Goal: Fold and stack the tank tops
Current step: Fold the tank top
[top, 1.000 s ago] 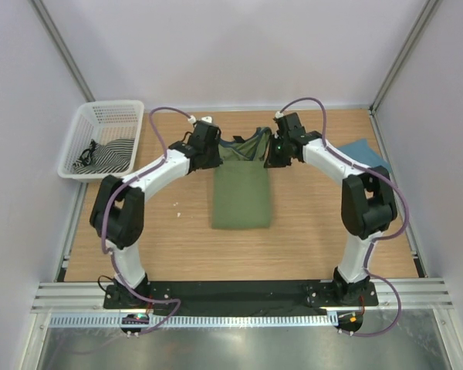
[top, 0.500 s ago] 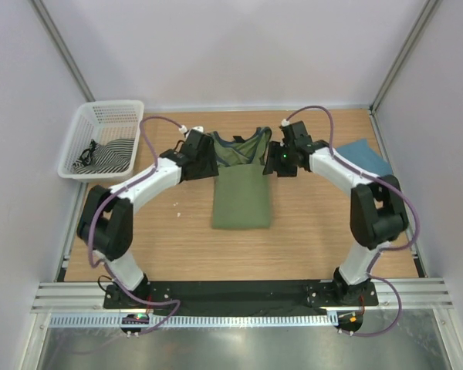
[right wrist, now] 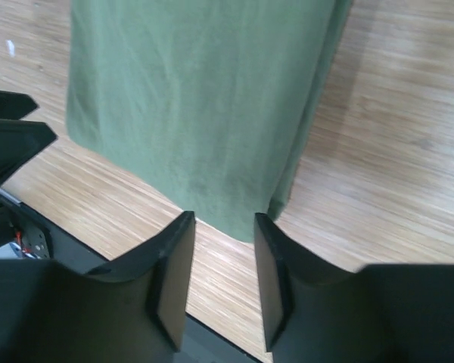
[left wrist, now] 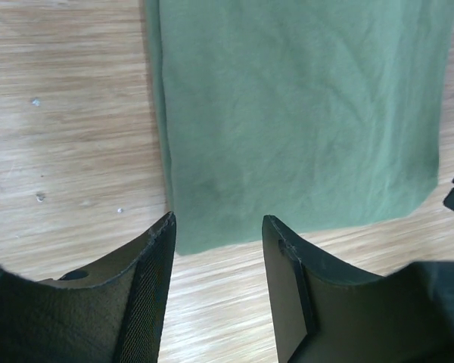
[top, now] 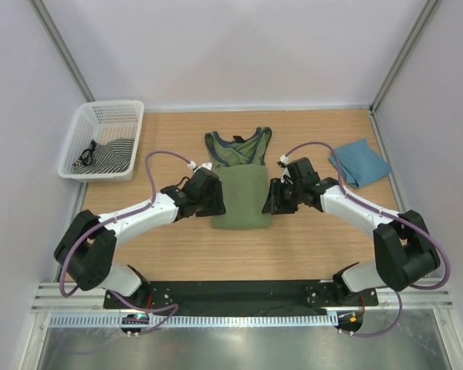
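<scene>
The olive-green tank top [top: 241,196] lies mid-desk [top: 177,247] in a narrow strip, neck at 12 o'clock. The left claw [left wrist: 218,227] and right claw [right wrist: 223,223] hover spread, empty, at its 6 o'clock hem corners — probably to fold it upward. The teal tank top [top: 359,162] waits at 2 o'clock.

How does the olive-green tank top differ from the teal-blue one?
The olive-green cloth tank top is a long narrow strip with a navy-trimmed neck; the teal-blue cloth tank top is a small plain patch. The green one lies centrally and square; the blue one lies far right, skewed. Both lie flat.
</scene>
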`<state>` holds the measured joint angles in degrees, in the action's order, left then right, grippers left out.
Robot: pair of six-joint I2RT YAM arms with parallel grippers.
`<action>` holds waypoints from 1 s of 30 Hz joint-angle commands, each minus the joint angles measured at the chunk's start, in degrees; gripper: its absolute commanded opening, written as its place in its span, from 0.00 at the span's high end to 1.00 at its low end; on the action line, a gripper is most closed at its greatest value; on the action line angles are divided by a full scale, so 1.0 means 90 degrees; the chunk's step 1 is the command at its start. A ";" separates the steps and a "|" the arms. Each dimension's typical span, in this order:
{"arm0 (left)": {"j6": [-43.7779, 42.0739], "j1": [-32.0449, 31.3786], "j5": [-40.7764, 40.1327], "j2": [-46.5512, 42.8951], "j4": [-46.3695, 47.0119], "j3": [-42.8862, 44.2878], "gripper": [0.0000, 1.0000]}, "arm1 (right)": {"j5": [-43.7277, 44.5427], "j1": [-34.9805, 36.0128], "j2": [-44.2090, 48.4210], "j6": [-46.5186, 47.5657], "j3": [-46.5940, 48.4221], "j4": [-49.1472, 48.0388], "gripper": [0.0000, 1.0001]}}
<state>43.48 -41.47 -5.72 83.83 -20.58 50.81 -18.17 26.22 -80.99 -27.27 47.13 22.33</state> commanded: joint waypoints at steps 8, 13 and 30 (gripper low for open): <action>0.0588 0.0018 0.0361 0.0665 0.0968 -0.0723 0.56 | -0.0334 0.0007 -0.0677 -0.0300 -0.0696 -0.1123 0.72; 0.0919 -0.0040 0.0050 0.0764 0.0724 -0.1093 0.77 | -0.0100 0.0017 -0.0787 -0.0359 -0.1086 -0.1231 0.93; 0.1077 -0.0548 -0.0303 -0.0643 0.0421 -0.1544 0.51 | -0.0168 0.0095 0.0728 -0.0203 -0.1145 -0.0703 0.51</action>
<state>52.69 -46.37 -7.09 79.66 -15.44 37.36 -18.24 26.55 -75.18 -30.33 36.42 15.31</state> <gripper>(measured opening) 0.485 0.487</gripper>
